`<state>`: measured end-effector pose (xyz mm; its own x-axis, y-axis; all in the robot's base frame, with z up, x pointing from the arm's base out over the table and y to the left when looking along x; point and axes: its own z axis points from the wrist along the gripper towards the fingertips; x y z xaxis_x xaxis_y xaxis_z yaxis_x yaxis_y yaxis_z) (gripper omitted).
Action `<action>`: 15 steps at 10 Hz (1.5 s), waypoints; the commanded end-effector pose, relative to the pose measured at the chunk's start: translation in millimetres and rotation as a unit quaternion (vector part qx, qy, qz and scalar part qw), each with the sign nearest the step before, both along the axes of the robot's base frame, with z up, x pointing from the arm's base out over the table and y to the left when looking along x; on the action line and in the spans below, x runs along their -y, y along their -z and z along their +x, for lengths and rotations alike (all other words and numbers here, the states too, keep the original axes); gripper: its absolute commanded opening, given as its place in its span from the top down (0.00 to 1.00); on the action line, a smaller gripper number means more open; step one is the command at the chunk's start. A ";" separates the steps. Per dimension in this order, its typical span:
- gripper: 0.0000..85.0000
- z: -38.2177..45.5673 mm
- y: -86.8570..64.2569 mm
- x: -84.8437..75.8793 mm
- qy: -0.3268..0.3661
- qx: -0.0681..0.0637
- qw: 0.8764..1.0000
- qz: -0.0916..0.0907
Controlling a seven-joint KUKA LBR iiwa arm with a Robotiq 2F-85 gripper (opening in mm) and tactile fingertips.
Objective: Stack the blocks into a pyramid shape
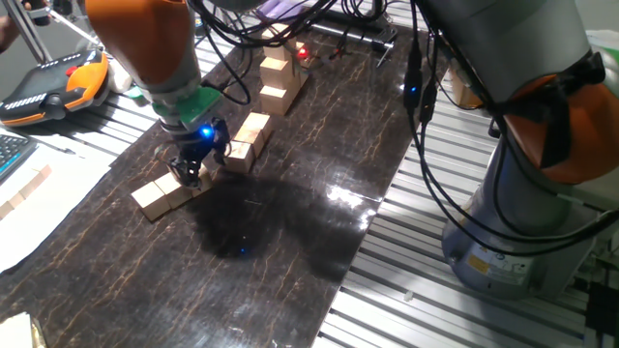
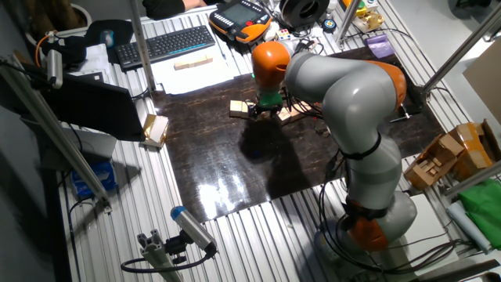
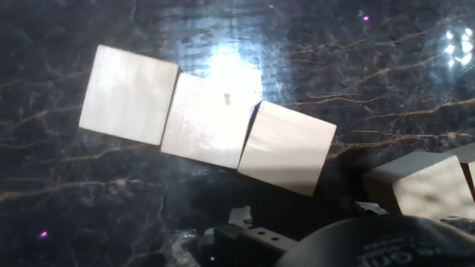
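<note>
- Row of three blocks [image 3: 204, 122] lies flat on the dark marbled mat [image 1: 290, 222]. In the hand view they sit side to side; the right-hand one is skewed, its corner touching its neighbour.
- In one fixed view the same row [image 1: 166, 191] sits near the mat's left edge, directly under the gripper [image 1: 191, 166].
- Gripper hovers low over the row's right end. Nothing seen between the fingers, and they stand apart; the hand view shows only dark housing at the bottom.
- Further blocks [image 1: 247, 142] lie just right of the gripper, none stacked. One more shows at the hand view's right edge [image 3: 430, 189].
- Handling, judged: plain wood cubes, light, rigid, not fragile. Smooth faces on a glossy mat may slide if nudged. Grip on two opposite flat side faces, fingers square to the cube.
- Obstruction: neighbours touch in the row, so little room for a finger between them.
- Taller tower of similar cubes [image 1: 276, 82] stands farther back, well apart. Red light [image 1: 303, 53] beyond it.
- Keyboard [image 2: 168, 45] and pendant [image 2: 239, 16] off the mat.
</note>
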<state>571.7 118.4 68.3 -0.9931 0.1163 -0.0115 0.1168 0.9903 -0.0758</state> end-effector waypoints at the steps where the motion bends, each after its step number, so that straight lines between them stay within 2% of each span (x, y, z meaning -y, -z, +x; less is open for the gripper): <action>1: 0.18 -0.1 -0.3 0.5 0.004 0.001 1.000 0.001; 3: 0.15 -0.1 -0.3 0.5 0.003 0.007 1.000 0.003; 5: 0.16 -0.1 -0.3 0.5 0.005 0.011 1.000 0.025; 6: 0.22 -0.1 -0.3 0.5 0.000 0.012 1.000 0.022; 7: 0.22 -0.1 -0.3 0.5 0.015 0.014 1.000 0.016; 8: 0.20 -0.1 -0.3 0.5 0.025 0.015 1.000 0.005; 10: 0.13 5.6 -3.5 -9.3 0.048 0.015 0.999 -0.002; 12: 0.11 12.2 -2.1 -17.3 0.057 0.018 0.998 -0.005; 15: 0.09 16.1 6.6 -15.2 0.050 0.022 0.998 -0.003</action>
